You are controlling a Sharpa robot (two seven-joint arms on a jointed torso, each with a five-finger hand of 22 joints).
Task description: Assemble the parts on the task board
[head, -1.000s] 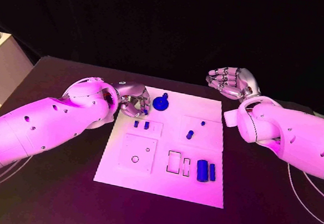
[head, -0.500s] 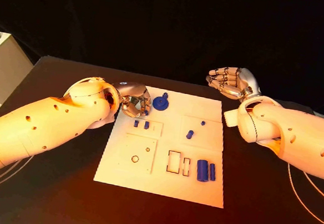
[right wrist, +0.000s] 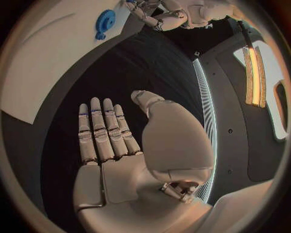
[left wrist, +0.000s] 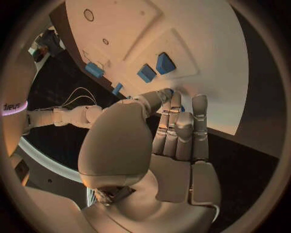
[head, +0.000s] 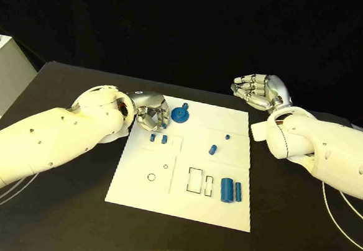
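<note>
Nothing has moved. Left hand (head: 150, 114), fingers together, pinches a small blue part (left wrist: 181, 108) at the task board's (head: 180, 208) 11 o'clock corner. Right hand (head: 260, 92) floats open, fingers straight. Two long parts (head: 232, 190) point to 12.

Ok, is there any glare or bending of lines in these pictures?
Head view: even light, the task board bright against the black table, no strong glare. Left wrist view: fisheye bends the board's edges. Right wrist view: a bright lamp strip glares beside the right hand.
</note>
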